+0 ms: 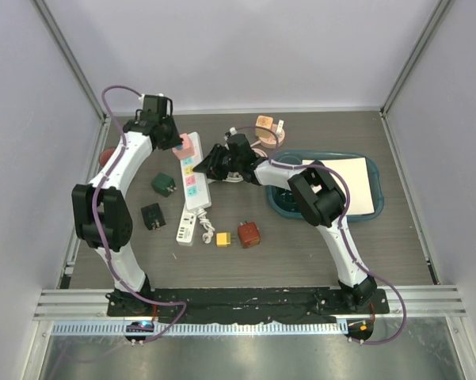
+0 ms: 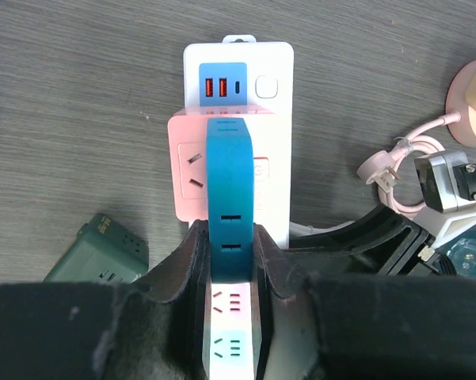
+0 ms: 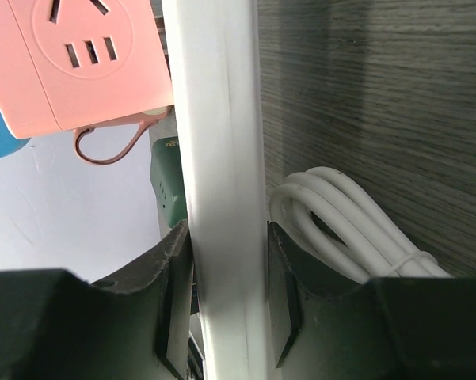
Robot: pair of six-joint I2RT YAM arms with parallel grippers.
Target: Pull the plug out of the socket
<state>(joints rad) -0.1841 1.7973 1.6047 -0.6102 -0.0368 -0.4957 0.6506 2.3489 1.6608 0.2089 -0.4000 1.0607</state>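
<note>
While both arms lean in over the far half of the table [image 1: 317, 245], they meet at the white power strip [image 1: 192, 194], which lies lengthwise just left of centre. The pink plug [image 1: 185, 147] sits at the strip's far end, right beside the USB ports. From the left wrist it shows as a chunky pink block with a blue face, lying over the strip's body. I can't tell from where I stand whether its pins are seated or already partly out.

The left gripper [image 1: 177, 142] comes at that block from the far left side. Its two dark fingers [image 2: 192, 269] are pressed in on the block's blue part, one on each flank, with no gap showing. The right gripper [image 1: 210, 164] comes from the other side, a little nearer along the strip. Seen from its own wrist, it pinches the strip's long white edge snugly between both pads.

A bundle of white cord [image 3: 340, 222] is coiled against the strip, just beside the right fingers. A dark green adapter [image 1: 163, 184] and a black one [image 1: 152, 215] lie left of the strip. A small yellow plug [image 1: 222, 238] and a red-brown cube [image 1: 248, 234] sit near its close end. A teal tray [image 1: 380, 202] is off to the right.
</note>
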